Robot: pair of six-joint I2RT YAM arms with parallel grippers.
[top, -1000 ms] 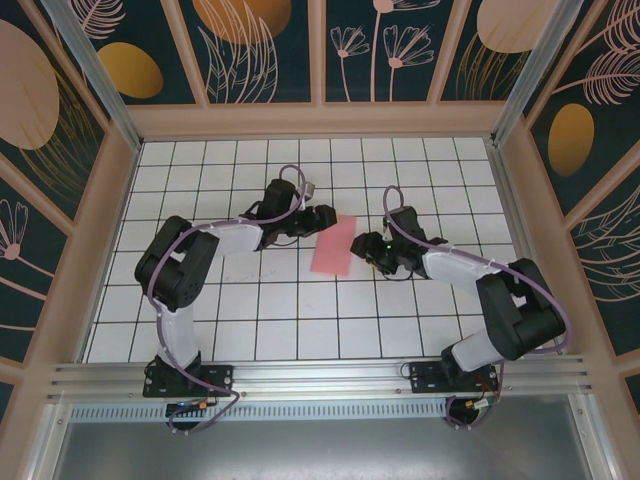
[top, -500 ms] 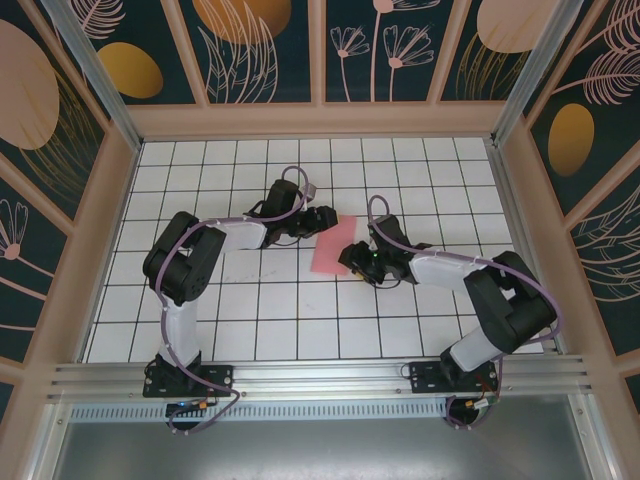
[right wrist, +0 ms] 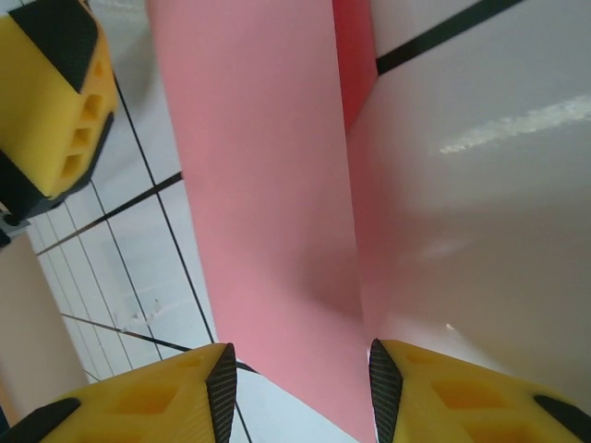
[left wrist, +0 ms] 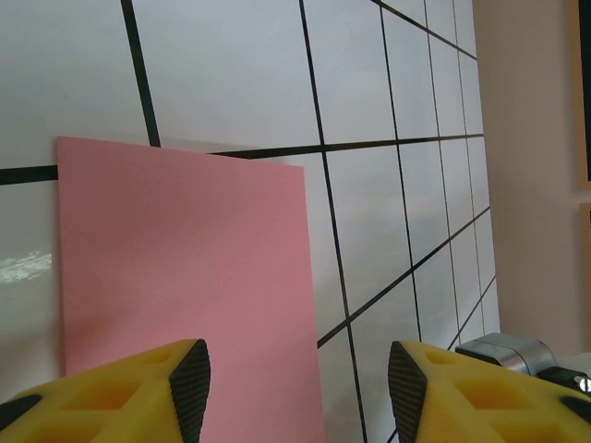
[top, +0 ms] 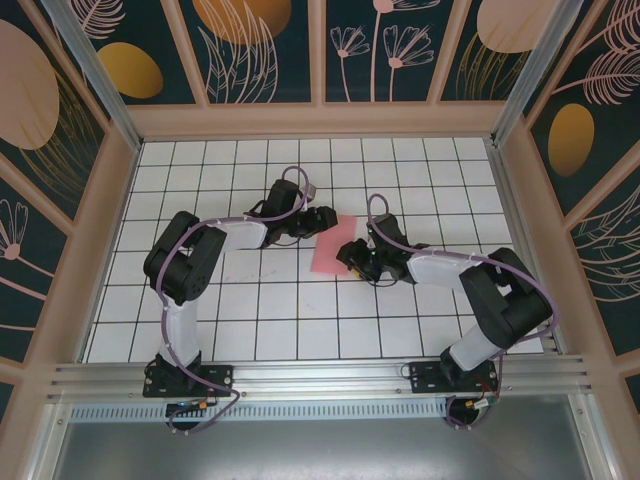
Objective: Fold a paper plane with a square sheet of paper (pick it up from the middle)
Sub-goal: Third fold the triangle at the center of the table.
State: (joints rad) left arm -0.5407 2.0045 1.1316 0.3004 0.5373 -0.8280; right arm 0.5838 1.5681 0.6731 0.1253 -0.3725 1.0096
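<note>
Paper first: the pink sheet of paper (top: 331, 248) lies on the white gridded table (top: 250, 320), about mid-table, between the two arms. From the top camera it reads as an oblong tilted slightly off the grid lines, its far corner up near the left claw and its near edge down by the right one.

Left gripper (top: 322, 220) sits low at the sheet's far left edge. On its wrist camera I see the left gripper (left wrist: 297, 392) with its yellow fingers (left wrist: 189, 388) standing well apart. The sheet (left wrist: 185, 268) lies flat on the tiles ahead of them, with its right edge running down into the gap. Nothing is pinched there; the claw is moderately wide and empty.

Right gripper (top: 352, 256) is at the sheet's right side, pressed down close to the table. On its wrist camera the right gripper (right wrist: 297, 388) also shows a clear gap between its fingers (right wrist: 222, 378). The pink sheet (right wrist: 259, 185) runs straight into that gap. A darker pink strip shows at the top of that view, along the sheet's right edge, which looks like a second layer or a raised flap. I cannot tell which. The pads are apart, not closed on the paper.

One of the left claw's yellow fingers (right wrist: 51, 101) shows across the sheet from the right wrist.
</note>
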